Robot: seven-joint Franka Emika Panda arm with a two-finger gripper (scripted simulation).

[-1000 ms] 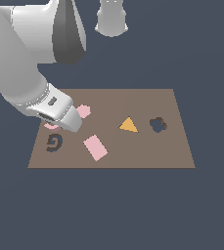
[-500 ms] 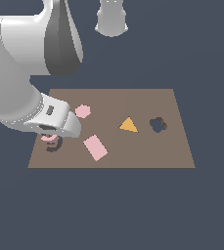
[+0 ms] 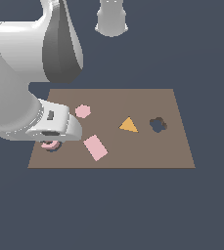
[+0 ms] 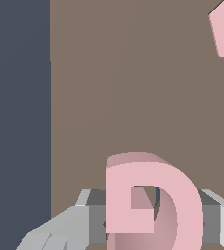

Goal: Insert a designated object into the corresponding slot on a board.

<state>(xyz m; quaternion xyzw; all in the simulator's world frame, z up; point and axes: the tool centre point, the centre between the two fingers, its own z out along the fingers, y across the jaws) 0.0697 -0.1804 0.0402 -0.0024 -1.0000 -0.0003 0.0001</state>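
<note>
G piece carried low over the board

It is pinched in the tool, directly beneath it; the slot is hidden below. If rotated slightly off, the piece could jam on the cutout's edge.

the arm crowds the board's corner on the exterior view's left. the hexagon and rectangle lie just beside it. bare board separates these from the triangle and flower cutout.
</note>
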